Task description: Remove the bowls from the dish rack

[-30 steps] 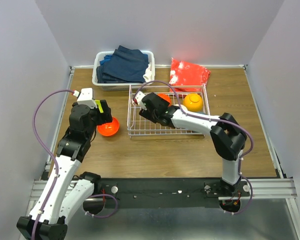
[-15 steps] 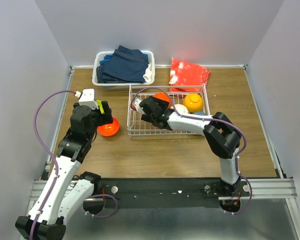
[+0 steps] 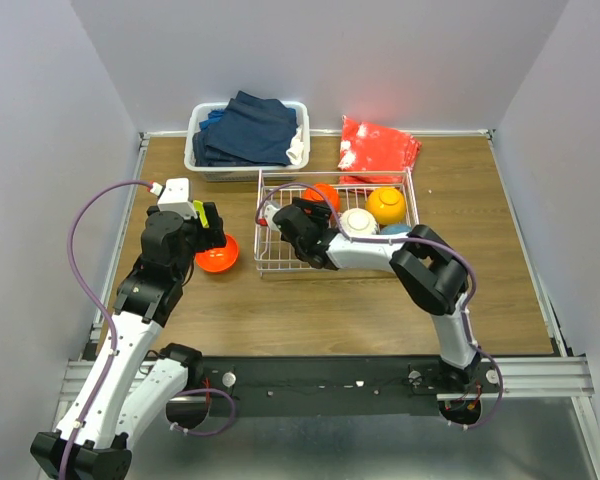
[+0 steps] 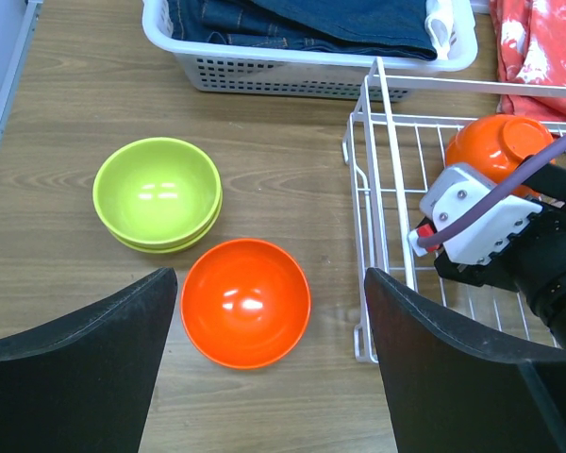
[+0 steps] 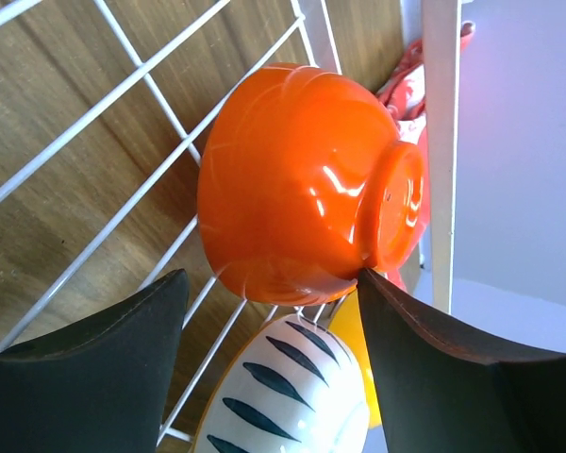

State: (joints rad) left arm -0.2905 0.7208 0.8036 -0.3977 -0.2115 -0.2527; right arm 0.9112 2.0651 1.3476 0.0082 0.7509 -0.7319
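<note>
left arm (image 3: 140, 290) rises from its base, bent at the elbow, wrist tipped downward | left gripper (image 4: 269, 274) points mostly sideways, jaws spread wide, nothing held | right arm (image 3: 435, 275) folded sharply at the elbow, forearm stretched low toward the left | right gripper (image 5: 269, 278) jaws spread wide

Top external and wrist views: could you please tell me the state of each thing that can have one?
Left gripper: open, empty.
Right gripper: open, gripping nothing.
Dish rack: partly unloaded, bowls inside.
Lime green bowls: stacked upright on the table.
Red-orange bowl on table: upright, empty.
Red-orange bowl in rack: tipped, base showing.
</note>
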